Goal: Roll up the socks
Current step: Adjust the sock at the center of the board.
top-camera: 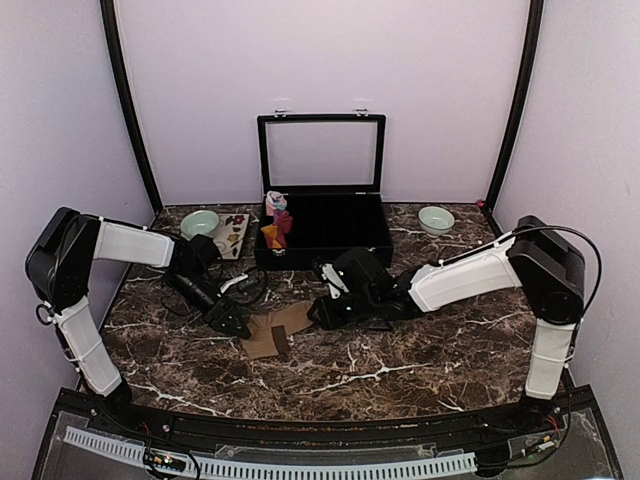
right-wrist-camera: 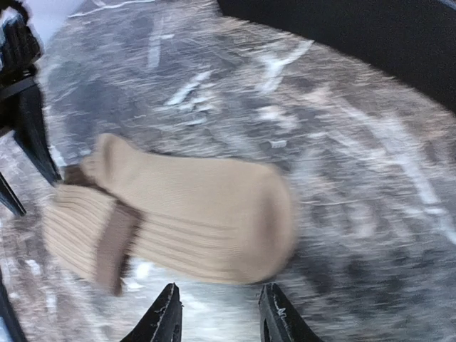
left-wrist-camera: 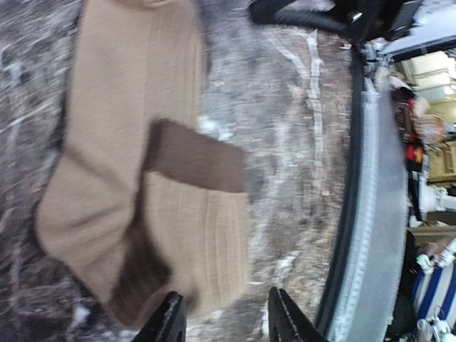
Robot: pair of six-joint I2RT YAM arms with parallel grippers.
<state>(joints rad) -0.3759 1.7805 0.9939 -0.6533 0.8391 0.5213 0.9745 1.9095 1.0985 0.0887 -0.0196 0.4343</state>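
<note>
Left gripper (left-wrist-camera: 226, 305) hangs open and empty by the brown end of the flat tan socks (left-wrist-camera: 128, 107), the right gripper (right-wrist-camera: 219, 296) gapes empty near their plain end, and from above they lie mid-desk (top-camera: 400, 360) between both, so rolling looks unstarted and calls for pinching one end.

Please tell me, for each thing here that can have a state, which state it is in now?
Tan-brown ribbed socks: unrolled, flat on the marble table, overlapping.
Black box with glass lid: open, lid upright.
Red-maroon and orange socks: at the box's left end; rolled or not, cannot tell.
Left gripper: open, empty.
Right gripper: open, empty.
Left pale green bowl: upright.
Right pale green bowl: upright.
</note>
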